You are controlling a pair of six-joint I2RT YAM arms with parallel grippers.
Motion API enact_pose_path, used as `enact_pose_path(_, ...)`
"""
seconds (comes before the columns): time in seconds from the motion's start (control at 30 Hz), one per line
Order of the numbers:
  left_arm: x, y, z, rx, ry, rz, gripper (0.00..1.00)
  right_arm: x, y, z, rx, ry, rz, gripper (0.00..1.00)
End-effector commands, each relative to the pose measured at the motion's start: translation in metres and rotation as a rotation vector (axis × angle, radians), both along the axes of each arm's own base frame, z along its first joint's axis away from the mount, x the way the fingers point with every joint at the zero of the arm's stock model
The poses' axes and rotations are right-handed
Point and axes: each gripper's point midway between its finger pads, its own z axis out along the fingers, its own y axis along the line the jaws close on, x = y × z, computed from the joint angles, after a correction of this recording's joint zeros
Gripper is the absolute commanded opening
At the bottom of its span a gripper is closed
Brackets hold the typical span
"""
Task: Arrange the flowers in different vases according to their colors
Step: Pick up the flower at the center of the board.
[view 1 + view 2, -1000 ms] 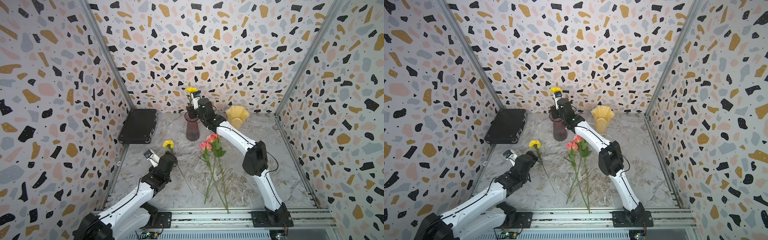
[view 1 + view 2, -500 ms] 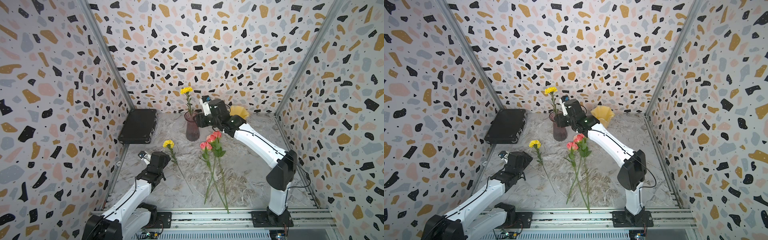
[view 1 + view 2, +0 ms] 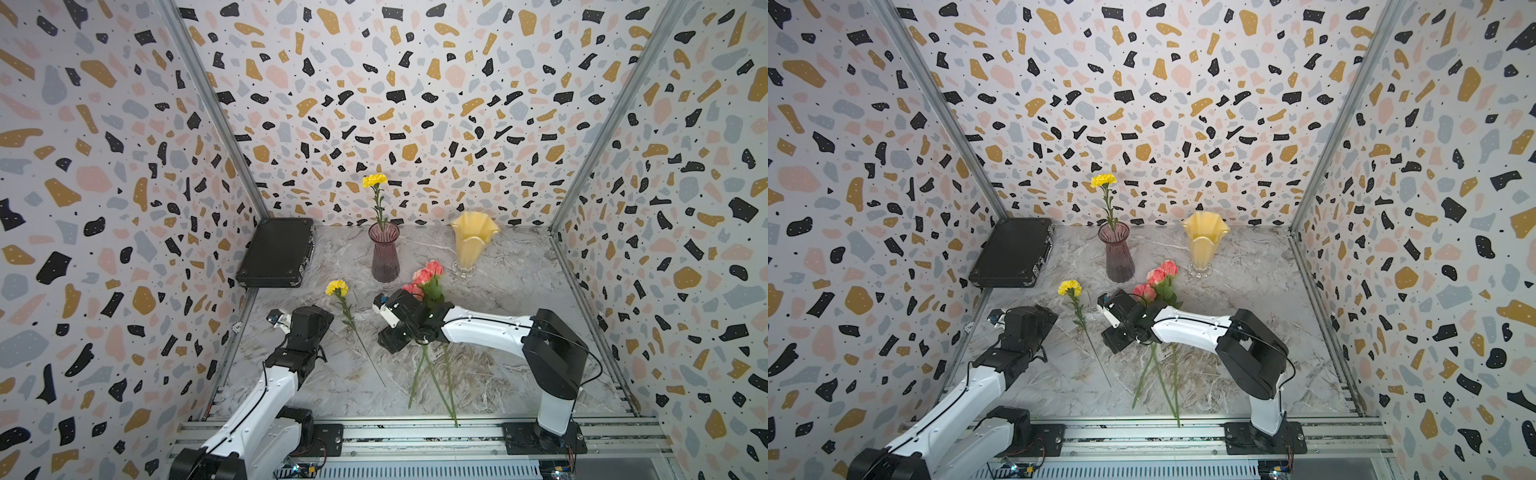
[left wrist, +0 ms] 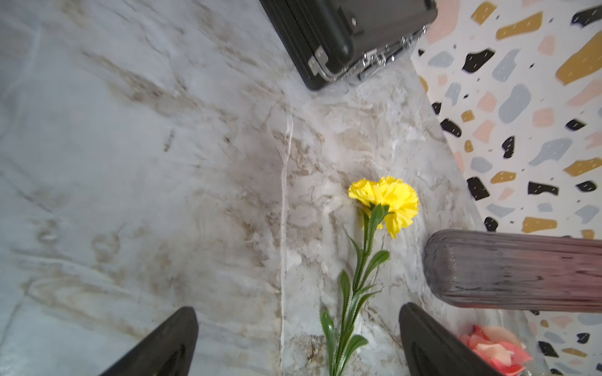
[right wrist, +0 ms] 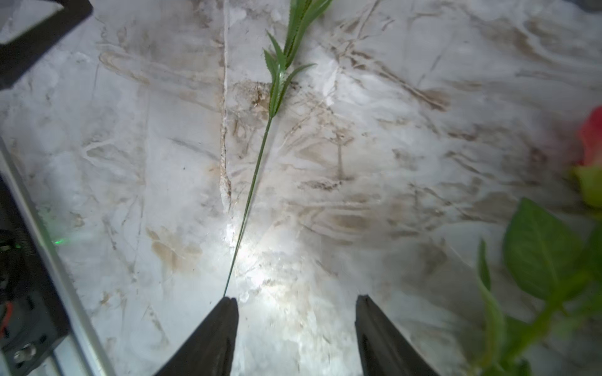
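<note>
My right end effector (image 5: 296, 298) hangs open and empty over the table (image 5: 391, 162), by the stem end of the loose yellow carnation (image 3: 336, 287). My left end effector (image 4: 298, 307) gapes wide above its leaves. The pink roses (image 3: 424, 276) lie under my right arm, and a second yellow carnation (image 3: 374, 180) stands in the purple vase (image 3: 385, 253).

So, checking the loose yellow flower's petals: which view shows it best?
Left wrist: the loose yellow flower is close, bloom sharp. Both top views show it whole but small; right wrist shows only its stem.
</note>
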Motion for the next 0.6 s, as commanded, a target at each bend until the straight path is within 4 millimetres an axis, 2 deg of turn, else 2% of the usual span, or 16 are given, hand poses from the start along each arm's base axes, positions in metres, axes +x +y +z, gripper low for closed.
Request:
enact_pose_path(0.0,-0.010,0.016,-0.006,-0.006,-0.045,0.109,0.99,0.006,0.019,0.015,0.088,-0.132,0.059,0.62)
enact_pose_path(0.07,-0.010,0.017,-0.005,-0.019,-0.080,0.122,0.99,0.003,0.025,0.012,0.141,-0.149,0.074,0.62)
enact_pose_path(0.2,-0.006,0.016,-0.004,-0.022,-0.093,0.117,0.99,0.001,0.030,0.004,0.135,-0.123,0.087,0.62)
enact_pose_path(0.57,0.000,0.011,-0.015,-0.030,-0.039,0.097,1.00,-0.009,0.046,-0.039,0.072,-0.010,0.111,0.58)
